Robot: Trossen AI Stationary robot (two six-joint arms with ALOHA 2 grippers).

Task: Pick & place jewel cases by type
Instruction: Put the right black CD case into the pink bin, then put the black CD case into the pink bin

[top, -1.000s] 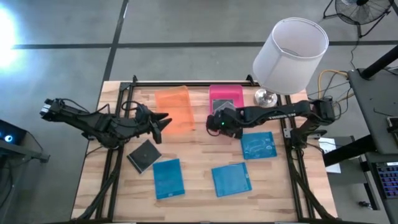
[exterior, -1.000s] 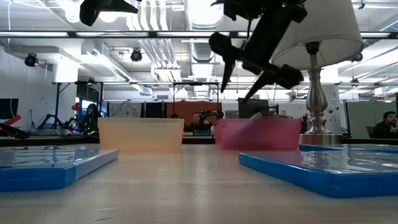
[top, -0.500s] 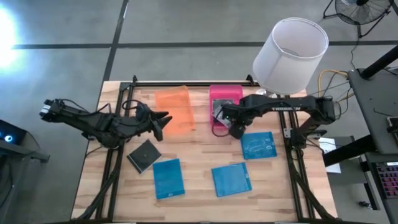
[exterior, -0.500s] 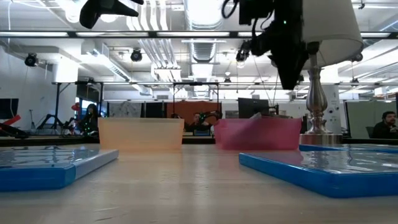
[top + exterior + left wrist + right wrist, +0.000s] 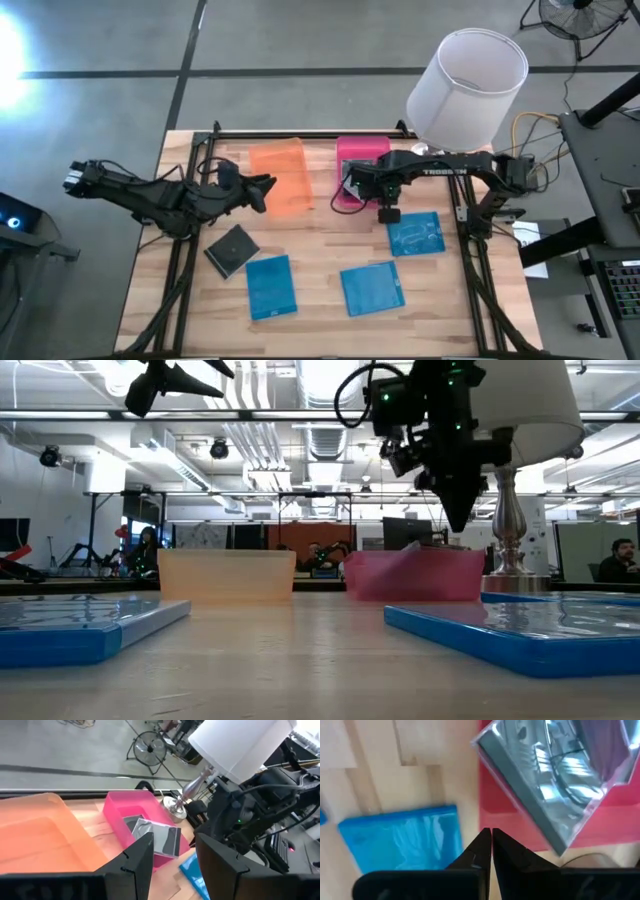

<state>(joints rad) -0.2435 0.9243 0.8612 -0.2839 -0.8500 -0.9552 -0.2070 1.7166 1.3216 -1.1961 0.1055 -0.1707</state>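
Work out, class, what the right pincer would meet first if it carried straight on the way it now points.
The right pincer, fingers shut, points down. Its wrist view shows the pink tray's corner just ahead, near the blue jewel case; probably the tray, though depth is unclear.

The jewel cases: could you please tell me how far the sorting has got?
Done: grey cases lie in the pink tray, one leaning over its rim. In hand: nothing; the right tool is shut and empty beside that tray, and the left tool hovers open at the orange tray, which looks empty. Left: three blue cases and one dark case on the table.
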